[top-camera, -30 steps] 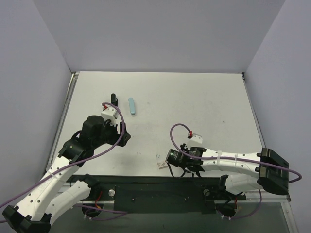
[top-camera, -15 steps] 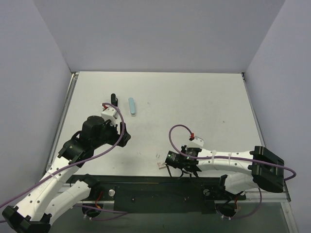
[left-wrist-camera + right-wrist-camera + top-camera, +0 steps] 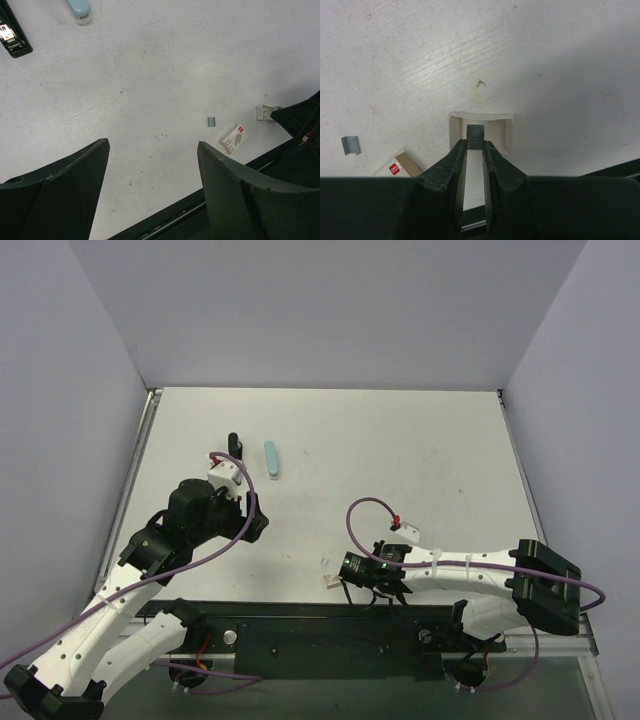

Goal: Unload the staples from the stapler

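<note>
A small slim light-blue plastic stapler [image 3: 270,460] lies flat on the white table [image 3: 420,460], in its far left part, with its length pointing away from the arm bases. A slim black bar [image 3: 233,447] lies just beside the stapler on its left, parallel to it and not touching.

The left gripper [image 3: 152,150] hangs over bare table nearer the arm bases than the stapler and a little to its left, above the surface. Its jaws are released and spread wide, with nothing between them. In the left wrist view the stapler shows only as a rounded blue end at the upper left.

The right gripper [image 3: 475,144] is well apart from the stapler, to its right and close to the near edge of the table. Its jaws are clenched on a short grey strip of staples [image 3: 476,135], pinched at the fingertips [image 3: 461,150]. Under the strip sits a small white open-topped cardboard tray [image 3: 506,131], its far wall and side flaps showing around the fingers. On the stapler's side of that tray lie a small white packet with a red label [image 3: 400,166] and, a little further toward the stapler, a loose grey clump of staples [image 3: 350,145], both flat on the table and apart from each other
</note>
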Controlling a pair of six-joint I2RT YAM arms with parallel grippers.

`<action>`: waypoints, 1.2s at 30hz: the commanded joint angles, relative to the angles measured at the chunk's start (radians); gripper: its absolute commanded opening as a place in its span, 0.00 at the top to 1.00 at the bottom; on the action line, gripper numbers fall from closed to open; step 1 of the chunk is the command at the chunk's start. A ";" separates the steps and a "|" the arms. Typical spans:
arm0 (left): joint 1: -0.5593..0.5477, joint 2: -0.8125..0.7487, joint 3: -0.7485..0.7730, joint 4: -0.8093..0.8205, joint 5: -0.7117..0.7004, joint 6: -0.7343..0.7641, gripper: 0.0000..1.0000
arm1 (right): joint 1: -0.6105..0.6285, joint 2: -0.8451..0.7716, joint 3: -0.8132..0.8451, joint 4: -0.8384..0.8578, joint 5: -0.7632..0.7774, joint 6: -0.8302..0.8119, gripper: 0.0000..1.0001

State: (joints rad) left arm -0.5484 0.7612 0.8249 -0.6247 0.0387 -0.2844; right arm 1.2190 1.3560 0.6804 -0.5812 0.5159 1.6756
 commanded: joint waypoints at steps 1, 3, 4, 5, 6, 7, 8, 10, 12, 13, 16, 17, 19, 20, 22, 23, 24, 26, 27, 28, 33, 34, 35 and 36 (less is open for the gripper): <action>-0.004 -0.013 0.005 0.036 -0.006 -0.006 0.19 | 0.008 0.018 0.008 -0.060 0.013 0.018 0.90; -0.004 -0.016 0.006 0.036 -0.007 -0.006 0.18 | 0.007 0.022 0.011 -0.060 0.010 0.015 0.90; -0.004 -0.016 0.005 0.036 -0.007 -0.006 0.19 | 0.007 0.023 0.013 -0.060 0.012 0.015 0.90; -0.004 -0.016 0.005 0.036 -0.007 -0.006 0.19 | 0.008 0.026 0.015 -0.060 0.010 0.013 0.90; -0.004 -0.014 0.005 0.036 -0.007 -0.006 0.19 | 0.007 0.028 0.018 -0.060 0.010 0.012 0.89; -0.004 -0.016 0.005 0.036 -0.007 -0.006 0.19 | 0.007 0.031 0.018 -0.059 0.009 0.012 0.89; -0.004 -0.016 0.006 0.037 -0.007 -0.006 0.19 | 0.007 0.032 0.021 -0.060 0.007 0.010 0.89; -0.004 -0.017 0.005 0.037 -0.007 -0.006 0.19 | 0.007 0.035 0.022 -0.060 0.004 0.009 0.89; -0.004 -0.017 0.005 0.036 -0.007 -0.006 0.18 | 0.007 0.034 0.024 -0.059 0.004 0.009 0.87; -0.004 -0.017 0.005 0.036 -0.007 -0.006 0.18 | 0.007 0.035 0.024 -0.060 0.006 0.007 0.87; -0.004 -0.019 0.005 0.036 -0.007 -0.004 0.18 | 0.007 0.043 0.028 -0.060 0.004 0.006 0.85; -0.004 -0.019 0.005 0.036 -0.007 -0.006 0.19 | 0.008 0.043 0.030 -0.060 0.003 0.003 0.85; -0.004 -0.020 0.005 0.036 -0.007 -0.006 0.19 | 0.008 0.045 0.033 -0.060 0.004 0.001 0.83; -0.004 -0.020 0.005 0.036 -0.007 -0.006 0.19 | 0.008 0.045 0.034 -0.060 0.004 -0.001 0.82; -0.005 -0.020 0.005 0.036 -0.007 -0.006 0.18 | 0.010 0.046 0.038 -0.062 0.004 -0.002 0.80; -0.005 -0.020 0.006 0.036 -0.007 -0.006 0.18 | 0.010 0.046 0.039 -0.063 0.006 -0.002 0.79; -0.005 -0.020 0.005 0.036 -0.007 -0.006 0.19 | 0.011 0.046 0.041 -0.063 0.006 -0.004 0.79; -0.005 -0.022 0.005 0.036 -0.007 -0.006 0.18 | 0.014 0.045 0.044 -0.066 0.013 -0.004 0.78; -0.005 -0.023 0.005 0.036 -0.007 -0.006 0.18 | 0.016 0.043 0.045 -0.071 0.013 -0.004 0.78; -0.005 -0.023 0.005 0.036 -0.007 -0.006 0.19 | 0.016 0.042 0.048 -0.072 0.018 -0.004 0.78; -0.005 -0.019 0.005 0.036 -0.008 -0.006 0.18 | 0.030 0.029 0.085 -0.109 0.058 -0.014 0.76; -0.005 -0.019 0.005 0.036 -0.007 -0.004 0.19 | 0.033 0.028 0.093 -0.115 0.070 -0.019 0.76; -0.005 -0.020 0.005 0.036 -0.008 -0.006 0.19 | 0.036 0.025 0.103 -0.123 0.076 -0.025 0.76; -0.005 -0.016 0.005 0.036 -0.008 -0.006 0.18 | 0.037 0.025 0.110 -0.127 0.093 -0.036 0.76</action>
State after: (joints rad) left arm -0.5491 0.7513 0.8249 -0.6250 0.0380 -0.2844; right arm 1.2411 1.3888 0.7361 -0.6197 0.5243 1.6650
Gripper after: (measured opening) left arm 0.815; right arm 0.237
